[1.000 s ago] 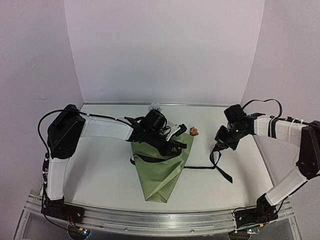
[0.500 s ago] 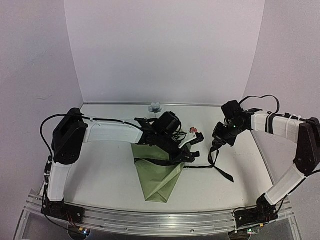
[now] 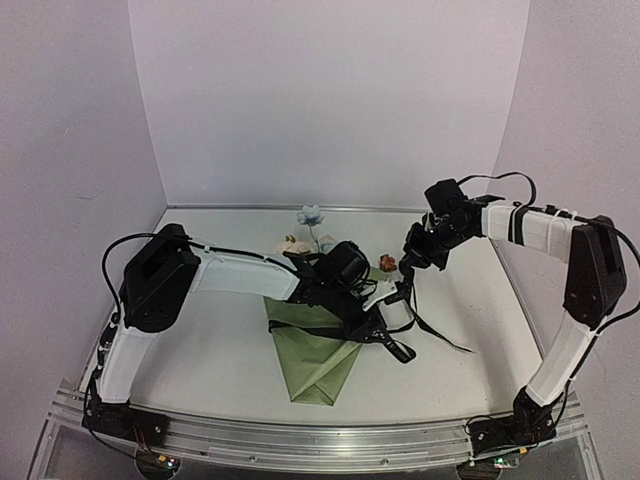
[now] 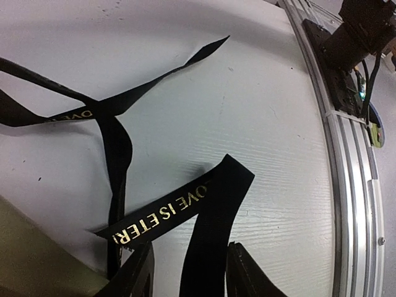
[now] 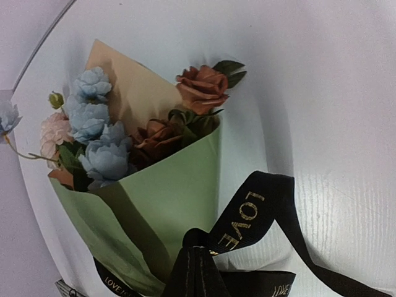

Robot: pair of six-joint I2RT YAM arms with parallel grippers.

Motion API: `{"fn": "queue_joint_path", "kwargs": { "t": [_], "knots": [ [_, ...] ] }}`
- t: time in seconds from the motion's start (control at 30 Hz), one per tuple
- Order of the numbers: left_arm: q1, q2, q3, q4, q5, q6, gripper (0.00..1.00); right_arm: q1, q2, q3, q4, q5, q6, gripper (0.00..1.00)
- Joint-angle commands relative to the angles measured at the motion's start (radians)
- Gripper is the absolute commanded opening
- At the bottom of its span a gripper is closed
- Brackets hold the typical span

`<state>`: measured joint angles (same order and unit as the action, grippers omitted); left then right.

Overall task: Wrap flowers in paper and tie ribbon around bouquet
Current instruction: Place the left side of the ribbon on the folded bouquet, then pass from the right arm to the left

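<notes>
Pinching the ribbon point(image 5: 247, 210), right gripper point(image 3: 410, 263) tips hidden behind it, left gripper point(image 4: 189, 257) jaws parted, bouquet point(image 5: 154, 192) base cut off

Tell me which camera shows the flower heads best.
The right wrist view: the flowers fill the frame's left, blue, pink and rust blooms sharp above the green paper. The top view shows only a few small blooms. The left wrist view shows none, just ribbon.

bouquet point(image 3: 320, 362): 1 | flowers point(image 5: 93, 117): 1 bunch | paper point(image 5: 179, 185): 1 sheet | ribbon point(image 4: 117, 143): 1 | left gripper point(image 4: 189, 275) + right gripper point(image 5: 195, 273): 2 | bench point(image 3: 215, 350): 1
</notes>
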<state>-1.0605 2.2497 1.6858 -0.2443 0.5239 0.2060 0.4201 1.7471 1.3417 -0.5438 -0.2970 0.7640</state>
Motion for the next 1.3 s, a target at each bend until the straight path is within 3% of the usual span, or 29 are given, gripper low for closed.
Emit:
{"fn": "queue_joint_path", "kwargs": {
  "t": [0.0,0.27,0.37,0.47,0.77,1.03,1.27],
  "knots": [
    [0.045,-0.168,-0.121,0.254,-0.025,-0.165,0.55,0.024,-0.041,0.023,-0.005,-0.033,-0.067,0.00],
    [0.167,-0.416,-0.387,0.566,0.009,-0.484,0.62,0.081,-0.090,0.032,0.000,-0.069,-0.188,0.00],
    [0.207,-0.464,-0.454,0.535,-0.046,-0.487,0.62,0.113,-0.106,0.044,0.013,-0.109,-0.229,0.00],
    [0.257,-0.487,-0.532,0.597,-0.008,-0.515,0.60,0.148,-0.127,0.046,0.042,-0.159,-0.253,0.00],
    [0.275,-0.410,-0.545,0.732,0.082,-0.361,0.53,0.205,-0.178,0.040,0.085,-0.245,-0.273,0.00],
    [0.265,-0.270,-0.485,0.868,0.138,-0.327,0.49,0.215,-0.224,-0.013,0.125,-0.220,-0.248,0.00],
    [0.211,-0.201,-0.426,0.864,0.097,-0.286,0.51,0.218,-0.255,-0.036,0.113,-0.199,-0.258,0.00]
  ]
}}
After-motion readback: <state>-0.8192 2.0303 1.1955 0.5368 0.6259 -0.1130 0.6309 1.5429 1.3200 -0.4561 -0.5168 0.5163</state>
